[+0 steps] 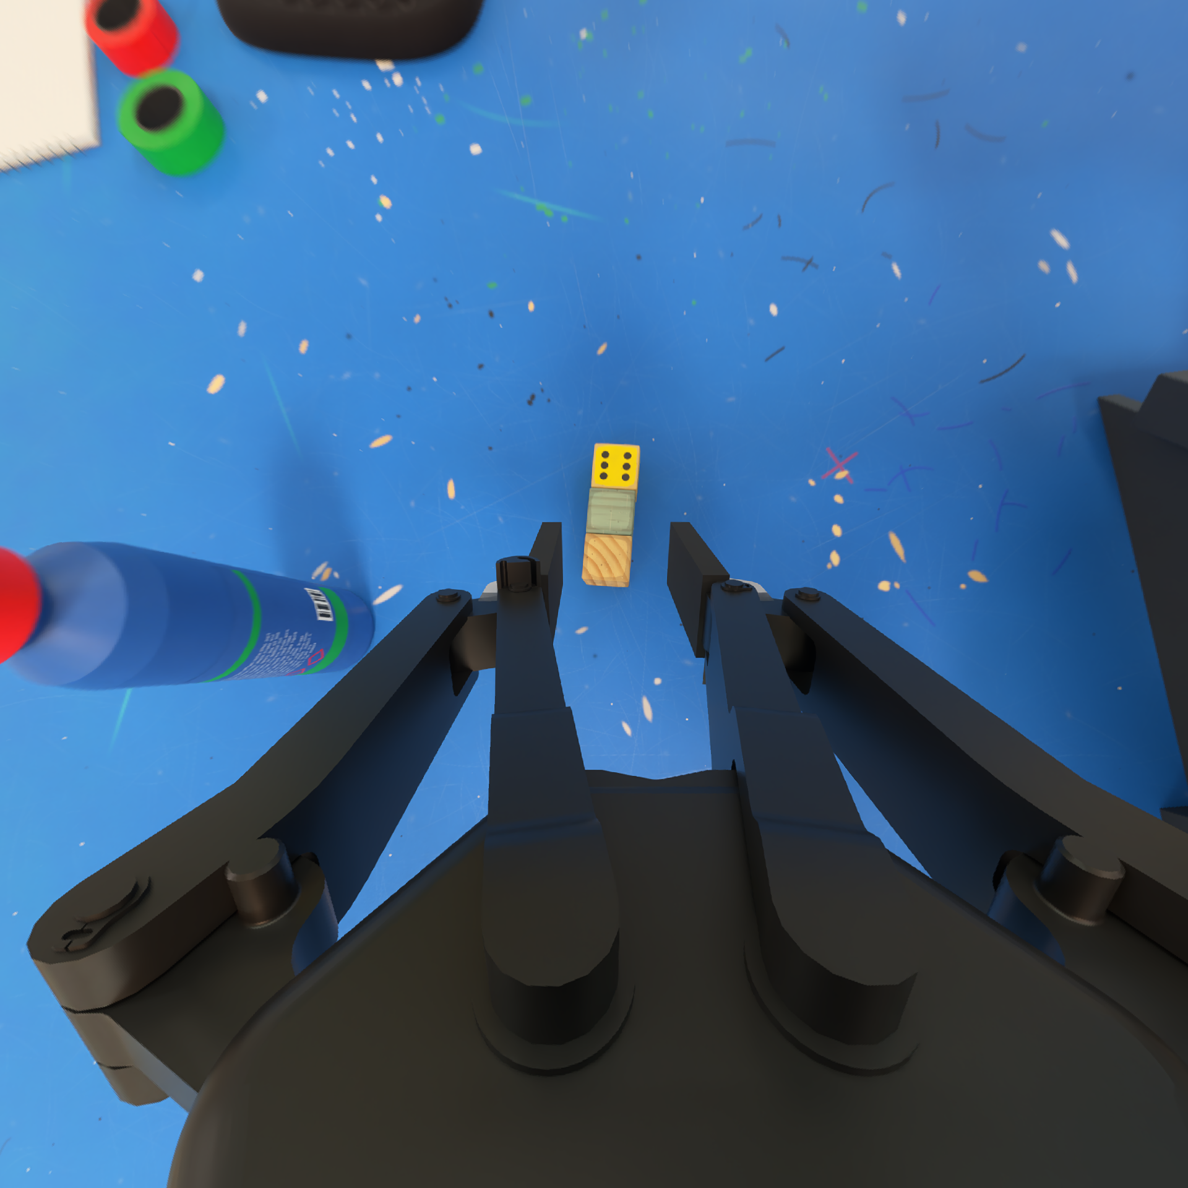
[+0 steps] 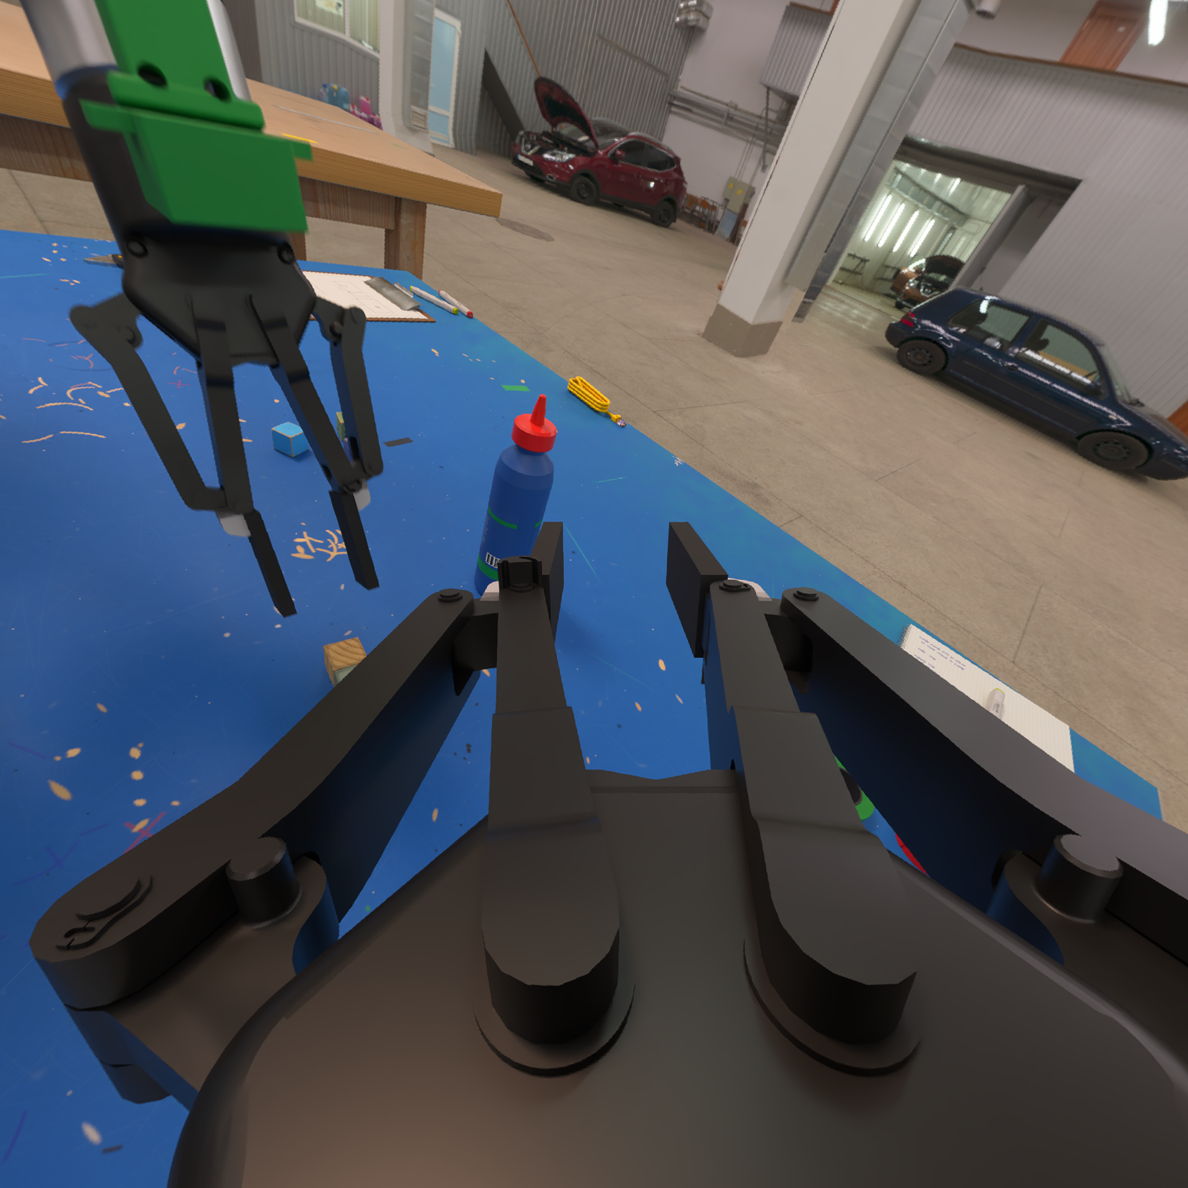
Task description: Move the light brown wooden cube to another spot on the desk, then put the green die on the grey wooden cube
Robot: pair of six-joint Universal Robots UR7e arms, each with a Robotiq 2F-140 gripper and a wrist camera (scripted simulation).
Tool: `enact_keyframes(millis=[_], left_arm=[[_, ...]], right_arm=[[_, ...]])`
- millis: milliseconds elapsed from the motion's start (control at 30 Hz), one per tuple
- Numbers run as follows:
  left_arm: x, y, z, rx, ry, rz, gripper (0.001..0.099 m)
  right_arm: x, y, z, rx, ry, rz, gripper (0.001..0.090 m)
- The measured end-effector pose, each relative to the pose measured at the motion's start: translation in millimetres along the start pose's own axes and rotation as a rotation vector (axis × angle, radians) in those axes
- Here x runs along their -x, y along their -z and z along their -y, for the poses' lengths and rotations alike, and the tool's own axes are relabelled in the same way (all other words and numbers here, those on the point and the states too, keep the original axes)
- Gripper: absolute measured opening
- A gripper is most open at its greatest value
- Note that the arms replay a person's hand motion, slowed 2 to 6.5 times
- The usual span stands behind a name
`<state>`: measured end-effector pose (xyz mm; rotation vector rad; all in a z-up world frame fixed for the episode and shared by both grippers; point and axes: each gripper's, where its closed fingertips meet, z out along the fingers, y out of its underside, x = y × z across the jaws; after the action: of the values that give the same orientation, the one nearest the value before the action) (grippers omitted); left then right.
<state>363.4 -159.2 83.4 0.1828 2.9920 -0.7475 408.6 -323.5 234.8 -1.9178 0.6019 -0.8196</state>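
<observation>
In the left wrist view the light brown wooden cube (image 1: 606, 560), the grey wooden cube (image 1: 611, 511) and a yellow die (image 1: 615, 464) lie touching in a straight row on the blue desk. My left gripper (image 1: 614, 537) is open and empty, hanging above the light brown cube. The right wrist view shows it (image 2: 326, 594) well clear of the desk, with that cube (image 2: 344, 654) below, half hidden by my right linkage. My right gripper (image 2: 614, 546) is open and empty. A small greenish object (image 2: 339, 423) behind the left fingers could be the green die; I cannot tell.
A blue bottle with a red cap (image 1: 193, 617) (image 2: 521, 495) stands left of the row. Red (image 1: 132, 32) and green (image 1: 170, 122) spools, a white notepad (image 1: 38, 83) and a black object (image 1: 350, 26) lie farther off. A blue cube (image 2: 287, 439), clipboard (image 2: 366, 296) and yellow cable (image 2: 588, 392) are near the desk edge.
</observation>
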Motion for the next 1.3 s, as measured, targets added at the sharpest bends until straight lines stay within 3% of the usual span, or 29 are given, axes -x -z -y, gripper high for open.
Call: enact_keyframes(millis=[333,600,833,967,1133,1300], left_arm=[[16.4,80.0,16.5,-0.245,0.056,0.174,0.0430],[53.3,151.3,-2.1,-0.382,0.169,0.422,0.0424],[88.3,203.8,-44.3,-0.433,0.303,0.630,0.0398],[107.1,224.1,-79.8,-0.418,0.394,0.722,0.0356],[122.9,231.1,-128.1,-0.356,0.510,0.761,0.0310],[132.5,220.7,-183.1,-0.259,0.690,0.736,0.0298]], right_arm=[[-1.3,1.7,0.2,-0.006,-0.005,-0.003,0.0436],[-1.8,2.5,1.4,-0.012,-0.006,-0.005,0.0435],[-1.3,2.4,2.1,-0.012,-0.003,-0.008,0.0436],[-0.6,2.0,2.2,-0.011,-0.001,-0.008,0.0436],[0.4,1.4,2.2,-0.010,0.000,-0.005,0.0436],[1.2,0.8,2.4,-0.011,-0.002,-0.002,0.0436]])
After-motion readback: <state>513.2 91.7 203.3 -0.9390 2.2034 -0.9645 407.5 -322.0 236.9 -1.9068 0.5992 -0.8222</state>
